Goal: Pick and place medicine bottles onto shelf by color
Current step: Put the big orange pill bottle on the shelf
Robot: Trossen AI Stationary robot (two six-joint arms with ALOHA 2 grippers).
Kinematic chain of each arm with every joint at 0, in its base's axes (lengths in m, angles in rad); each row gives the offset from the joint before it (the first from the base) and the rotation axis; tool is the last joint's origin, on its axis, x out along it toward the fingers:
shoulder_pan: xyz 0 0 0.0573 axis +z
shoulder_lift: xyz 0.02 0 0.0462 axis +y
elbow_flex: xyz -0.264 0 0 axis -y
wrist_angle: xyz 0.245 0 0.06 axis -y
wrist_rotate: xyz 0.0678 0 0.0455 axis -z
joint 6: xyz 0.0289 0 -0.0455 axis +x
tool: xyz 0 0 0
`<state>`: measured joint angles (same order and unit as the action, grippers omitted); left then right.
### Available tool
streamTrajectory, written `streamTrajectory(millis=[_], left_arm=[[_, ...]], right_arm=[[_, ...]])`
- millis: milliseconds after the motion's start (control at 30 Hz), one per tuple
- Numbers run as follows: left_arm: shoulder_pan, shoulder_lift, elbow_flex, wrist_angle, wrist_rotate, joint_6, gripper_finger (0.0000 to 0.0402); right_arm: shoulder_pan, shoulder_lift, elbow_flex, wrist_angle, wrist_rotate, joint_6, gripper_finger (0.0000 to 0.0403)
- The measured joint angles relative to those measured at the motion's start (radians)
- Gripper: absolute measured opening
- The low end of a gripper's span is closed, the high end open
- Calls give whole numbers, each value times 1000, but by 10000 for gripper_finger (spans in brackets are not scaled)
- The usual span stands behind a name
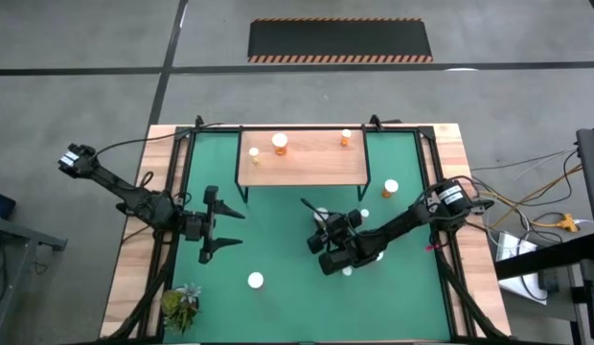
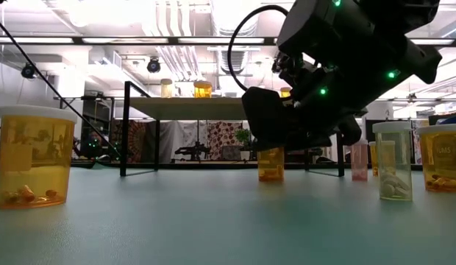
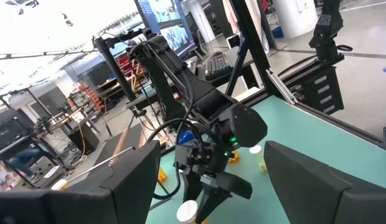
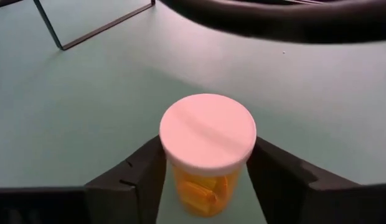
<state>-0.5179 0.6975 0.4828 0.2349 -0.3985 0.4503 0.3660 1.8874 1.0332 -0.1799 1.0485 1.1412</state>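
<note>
Right gripper (image 4: 208,180) low over green mat (image 4: 87,106), fingers flanking white-capped orange plastic bottle (image 4: 207,149); grip uncertain. Left gripper (image 1: 220,227) wide open, idle

Right gripper (image 4: 207,171) low, fingers apart

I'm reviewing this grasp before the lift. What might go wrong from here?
The right gripper brackets an orange bottle just under its white cap; gripping that high might tip it or let it slip. Other bottles stand nearby and could be knocked. The shelf already holds bottles, so placement could bump them.
</note>
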Motion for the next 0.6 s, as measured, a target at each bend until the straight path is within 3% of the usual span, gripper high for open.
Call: streamTrajectory(millis=[133, 300, 600], left_arm=[[0, 0, 0, 1, 0, 0, 270], [0, 1, 0, 1, 0, 0, 270], [0, 3, 0, 3, 0, 0, 270]], right_arm=[[0, 0, 0, 2, 1, -13, 175], [0, 0, 3, 1, 0, -51, 179], [28, -73, 59, 5, -132, -320, 182]])
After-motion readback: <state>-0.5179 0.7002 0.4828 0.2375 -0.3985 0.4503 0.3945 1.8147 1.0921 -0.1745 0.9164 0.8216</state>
